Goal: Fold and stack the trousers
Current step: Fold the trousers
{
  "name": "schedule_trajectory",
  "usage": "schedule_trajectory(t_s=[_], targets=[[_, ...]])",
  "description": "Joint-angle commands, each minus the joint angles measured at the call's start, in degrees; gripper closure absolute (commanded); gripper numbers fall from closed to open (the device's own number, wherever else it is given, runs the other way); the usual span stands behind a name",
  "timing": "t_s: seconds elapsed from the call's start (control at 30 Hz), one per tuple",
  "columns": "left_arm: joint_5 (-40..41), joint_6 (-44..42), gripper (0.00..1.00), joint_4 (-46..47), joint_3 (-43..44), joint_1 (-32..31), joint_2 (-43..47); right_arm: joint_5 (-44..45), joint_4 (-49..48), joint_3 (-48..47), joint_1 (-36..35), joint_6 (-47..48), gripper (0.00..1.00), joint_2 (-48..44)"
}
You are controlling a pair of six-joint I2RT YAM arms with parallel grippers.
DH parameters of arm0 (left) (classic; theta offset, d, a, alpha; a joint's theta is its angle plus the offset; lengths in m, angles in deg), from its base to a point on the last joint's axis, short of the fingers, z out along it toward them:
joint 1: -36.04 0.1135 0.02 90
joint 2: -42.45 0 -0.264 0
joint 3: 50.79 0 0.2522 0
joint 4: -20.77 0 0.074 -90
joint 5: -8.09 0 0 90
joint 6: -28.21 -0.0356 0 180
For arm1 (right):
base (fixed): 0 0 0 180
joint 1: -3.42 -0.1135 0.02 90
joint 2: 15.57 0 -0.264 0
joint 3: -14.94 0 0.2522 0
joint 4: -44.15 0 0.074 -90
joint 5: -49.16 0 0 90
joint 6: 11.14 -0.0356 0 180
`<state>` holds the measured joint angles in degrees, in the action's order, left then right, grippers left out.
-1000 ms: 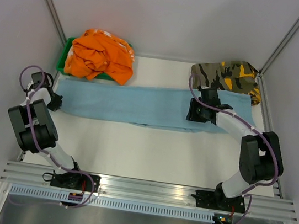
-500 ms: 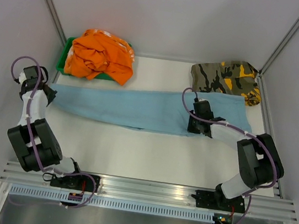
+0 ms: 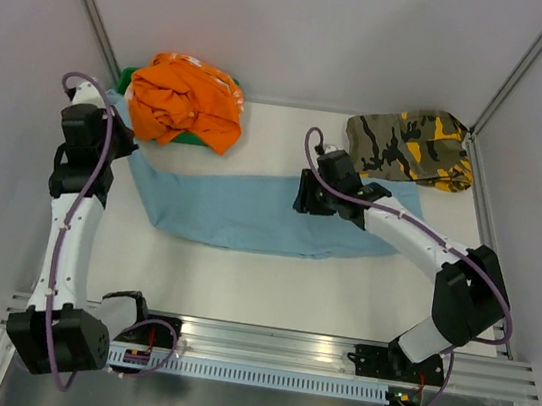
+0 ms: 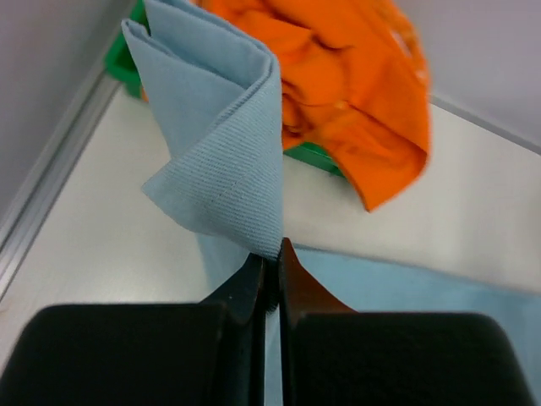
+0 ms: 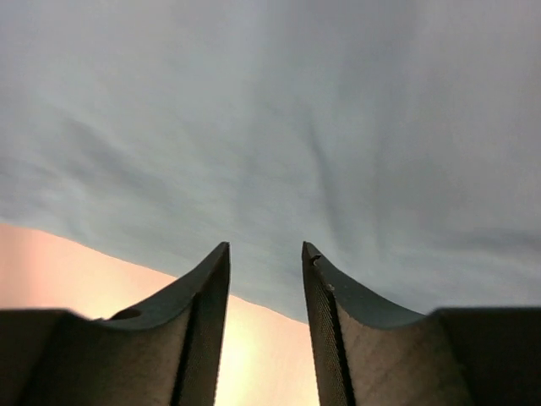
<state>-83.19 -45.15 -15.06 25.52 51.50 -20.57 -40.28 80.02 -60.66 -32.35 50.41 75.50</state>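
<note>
Since the earlier frames, the left gripper (image 4: 270, 254) has travelled from the left edge of the overhead view to its upper left, carrying one end of the trousers (image 3: 250, 210) up with it. The right gripper (image 5: 266, 247) has shifted leftward along the cloth, toward frame centre.

Left gripper: jaws closed tight on a folded edge of the light blue cloth. In the left wrist view the pinched fold stands up ahead of the fingertips, in front of the orange garment (image 3: 184, 100) and the green bin (image 3: 191, 137).

Right gripper: jaws apart, nothing between them. It sits above the trousers, and the blue cloth fills most of its wrist view.

Trousers: lying across the middle of the table (image 3: 239, 289), left end raised toward the upper left. The right end lies just below the camouflage garment (image 3: 410, 147) in the upper right.
</note>
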Motion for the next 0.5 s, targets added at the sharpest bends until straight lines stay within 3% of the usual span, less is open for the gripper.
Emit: schedule_trajectory(t_s=[0.0, 0.1, 0.17, 0.33, 0.47], targets=[[-4.08, -4.17, 0.98, 5.89, -0.22, -6.66, 6.58, -3.72, 2.67, -9.42, 0.00, -0.81, 0.49, 0.86], [-2.51, -3.55, 0.98, 6.41, -2.76, -15.44, 8.79, -1.70, 3.90, -11.36, 0.43, -2.49, 0.42, 1.48], [1.17, -3.37, 0.98, 7.56, -4.88, -24.58, 9.85, -1.17, 4.43, -10.58, 2.44, -4.68, 0.35, 0.70], [13.22, -2.67, 0.98, 9.40, -8.22, -44.33, 4.24, -2.66, 5.22, -6.10, 12.11, -7.41, 0.34, -4.13], [21.81, 0.66, 0.98, 11.52, -8.76, -52.10, -2.35, -1.79, 8.03, -3.73, 20.98, -4.70, 0.32, -9.40]])
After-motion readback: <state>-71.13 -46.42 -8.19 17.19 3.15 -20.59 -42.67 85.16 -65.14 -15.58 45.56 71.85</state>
